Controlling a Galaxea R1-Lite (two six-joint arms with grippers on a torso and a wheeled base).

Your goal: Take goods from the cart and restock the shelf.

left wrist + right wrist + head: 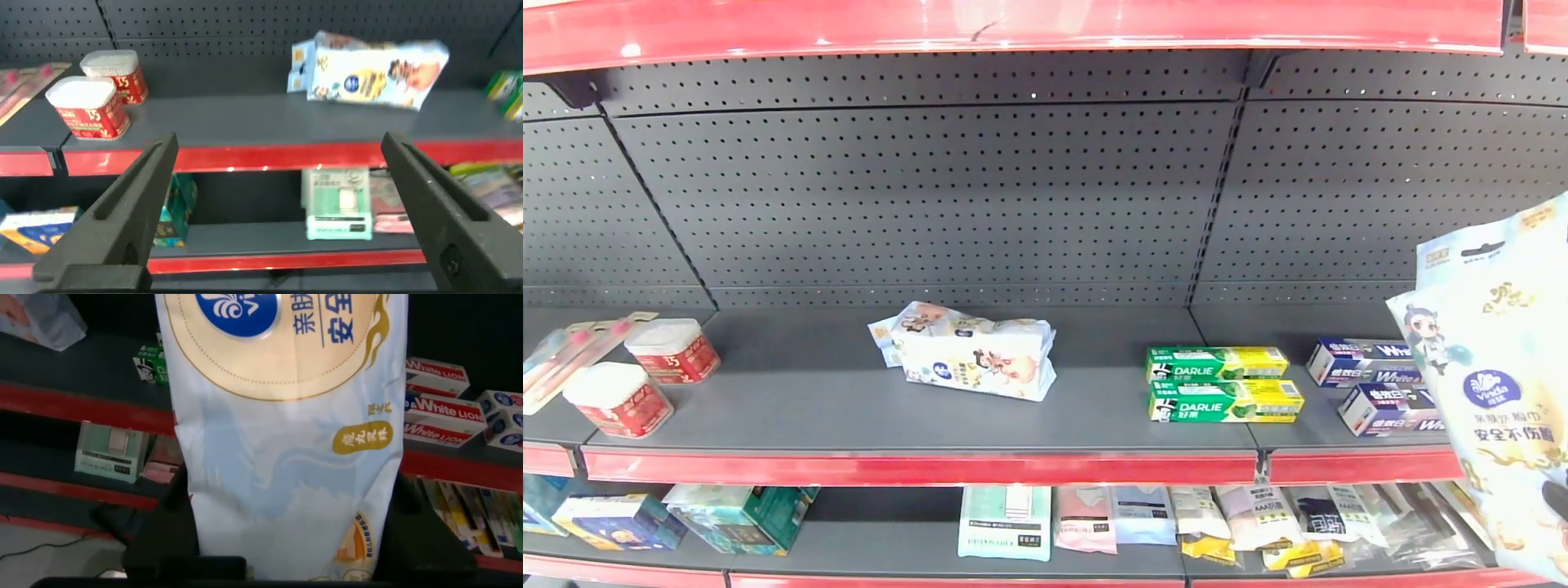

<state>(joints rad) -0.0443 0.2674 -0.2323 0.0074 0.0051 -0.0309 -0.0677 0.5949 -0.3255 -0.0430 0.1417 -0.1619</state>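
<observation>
**Tissue pack gripped upright at the shelf's right end**

Closest to the head camera, a tall soft pack of tissues (1494, 384) stands upright at the right edge of that view, in front of the right end of the middle shelf (809, 408). The right wrist view shows the same pack (286, 457) clamped between the two dark fingers of the right gripper (290, 514), one finger on each side of its lower part.

The left gripper (279, 144) hangs in front of the shelf's red front edge, its fingers spread wide apart with nothing between them.

A second tissue pack (968, 351) lies on its side near the middle of the shelf, slightly skewed, well apart from the other goods. To its right, two green toothpaste boxes (1221, 384) lie flat, one just in front of the other. Further right lie blue and white toothpaste boxes (1376, 384), partly hidden behind the held pack. At the left end stand two red tubs with white lids (645, 376), with pink toothbrush packs (572, 347) lying beside them.

Behind the goods rises a grey pegboard back panel (931, 188). On the lower shelf, cardboard boxes (739, 510) sit at the left and flat packets (1005, 523) are lined up from the middle to the right.
</observation>
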